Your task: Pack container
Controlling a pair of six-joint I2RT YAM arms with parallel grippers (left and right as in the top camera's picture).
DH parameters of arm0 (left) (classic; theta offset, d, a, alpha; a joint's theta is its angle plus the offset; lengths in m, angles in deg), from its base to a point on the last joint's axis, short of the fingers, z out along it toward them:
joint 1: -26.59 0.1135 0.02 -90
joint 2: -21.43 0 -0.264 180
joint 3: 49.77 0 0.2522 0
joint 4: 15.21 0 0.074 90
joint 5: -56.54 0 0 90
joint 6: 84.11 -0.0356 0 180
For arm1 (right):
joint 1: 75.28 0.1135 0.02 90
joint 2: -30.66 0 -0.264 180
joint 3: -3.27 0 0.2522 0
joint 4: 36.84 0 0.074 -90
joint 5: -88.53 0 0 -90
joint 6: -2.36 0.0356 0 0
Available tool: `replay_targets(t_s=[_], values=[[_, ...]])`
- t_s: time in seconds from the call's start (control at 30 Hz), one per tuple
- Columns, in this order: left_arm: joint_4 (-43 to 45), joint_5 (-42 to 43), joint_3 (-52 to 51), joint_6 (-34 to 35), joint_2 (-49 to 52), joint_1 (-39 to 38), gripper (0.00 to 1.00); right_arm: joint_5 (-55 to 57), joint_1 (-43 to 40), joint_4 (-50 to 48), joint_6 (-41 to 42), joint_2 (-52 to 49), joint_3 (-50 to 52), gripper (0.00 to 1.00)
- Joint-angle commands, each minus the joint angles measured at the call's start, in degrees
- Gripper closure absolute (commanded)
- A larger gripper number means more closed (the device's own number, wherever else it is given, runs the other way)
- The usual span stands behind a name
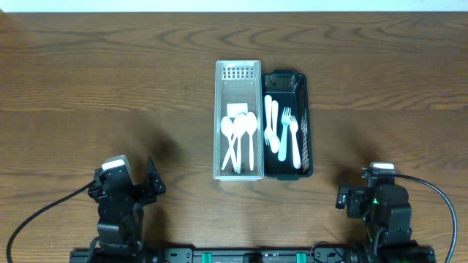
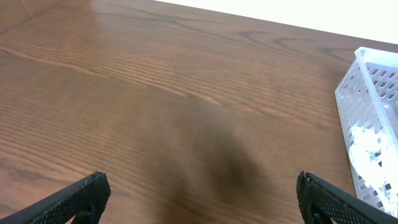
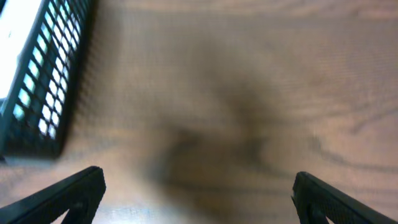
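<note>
Containers side by side at centre of table (image 1: 88, 88), touching. White basket (image 1: 238, 71) holds white spoons (image 1: 240, 135). Black basket (image 1: 306, 124) holds white forks (image 1: 294, 142), more spoons. Left gripper (image 2: 202, 193) near front edge, fingers spread wide, nothing held. Right gripper (image 3: 199, 186) same: spread wide, nothing held, well apart from baskets.

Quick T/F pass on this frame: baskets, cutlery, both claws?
1. The white basket holds spoons. True.
2. The black basket is empty. False: white forks lie in it.
3. The left claw grips a spoon. False: it is open and holds nothing.
4. The two baskets sit side by side. True.
5. The right claw is open and empty. True.
</note>
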Motion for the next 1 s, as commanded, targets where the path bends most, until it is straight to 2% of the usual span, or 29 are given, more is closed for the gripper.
replay_targets(t_s=[0.0,0.47,0.67,0.77,0.97], values=[[0.04,-0.09,0.46,0.52,-0.24,-0.24,0.02,0.02,0.59,2.08,0.68,0.37,-0.44,0.01],[0.04,-0.09,0.46,0.5,-0.24,-0.24,0.02,0.02,0.59,4.59,0.68,0.83,-0.44,0.01],[0.04,-0.09,0.46,0.52,-0.24,-0.24,0.02,-2.84,0.59,5.55,0.72,7.93,-0.44,0.01],[0.04,-0.09,0.46,0.52,-0.24,-0.24,0.02,-6.08,0.59,1.44,0.7,14.32,-0.11,0.01],[0.04,-0.09,0.46,0.5,-0.24,-0.24,0.02,-5.99,1.66,-19.58,-1.36,13.94,5.99,0.01]])
